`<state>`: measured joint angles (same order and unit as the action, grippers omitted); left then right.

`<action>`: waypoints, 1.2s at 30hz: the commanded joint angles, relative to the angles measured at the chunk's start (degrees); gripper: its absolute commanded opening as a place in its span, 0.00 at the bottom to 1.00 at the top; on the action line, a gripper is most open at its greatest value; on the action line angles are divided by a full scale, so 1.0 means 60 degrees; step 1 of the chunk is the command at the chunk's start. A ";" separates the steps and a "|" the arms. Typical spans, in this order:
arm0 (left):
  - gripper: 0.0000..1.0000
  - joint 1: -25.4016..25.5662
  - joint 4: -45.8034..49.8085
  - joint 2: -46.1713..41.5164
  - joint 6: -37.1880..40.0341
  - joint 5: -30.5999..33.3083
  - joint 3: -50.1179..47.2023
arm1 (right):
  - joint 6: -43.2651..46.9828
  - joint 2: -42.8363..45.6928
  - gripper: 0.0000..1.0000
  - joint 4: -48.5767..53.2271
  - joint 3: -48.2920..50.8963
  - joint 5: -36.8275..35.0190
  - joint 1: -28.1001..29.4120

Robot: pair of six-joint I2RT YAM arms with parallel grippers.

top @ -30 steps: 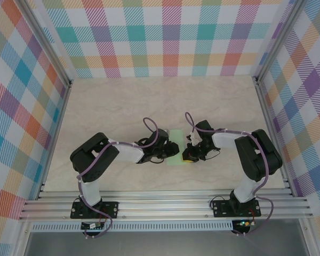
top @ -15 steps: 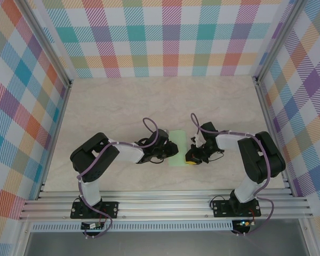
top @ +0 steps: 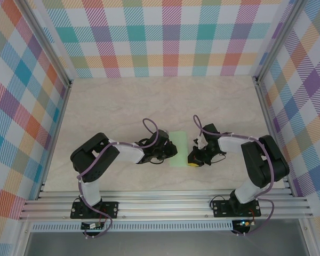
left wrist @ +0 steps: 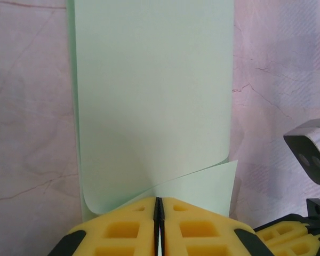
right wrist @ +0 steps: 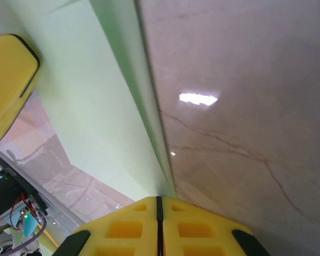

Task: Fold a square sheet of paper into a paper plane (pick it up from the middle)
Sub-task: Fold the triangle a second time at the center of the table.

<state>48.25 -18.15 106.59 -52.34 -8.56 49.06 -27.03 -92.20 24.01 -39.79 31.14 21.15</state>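
Two robot arms, left arm [top: 96, 157] and right arm [top: 258, 160], with black joint housings and white link shells, looped lilac cables [top: 149, 125], black base plates [top: 94, 209], and yellow fingers [left wrist: 122, 229] moulded with rectangular pockets and black edging.

A pale, marble-veined surface [top: 149, 101] carries a folded mint-green sheet of paper [top: 181, 146] near its middle.
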 commanded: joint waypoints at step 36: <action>0.12 0.0011 0.0887 0.0533 0.0152 0.0211 0.0135 | -0.0364 -0.0537 0.11 0.0356 -0.0951 0.0278 0.0307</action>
<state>48.25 -17.72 107.28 -52.69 -8.49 50.13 -29.74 -93.76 26.59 -45.39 32.56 22.90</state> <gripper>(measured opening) 0.115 0.111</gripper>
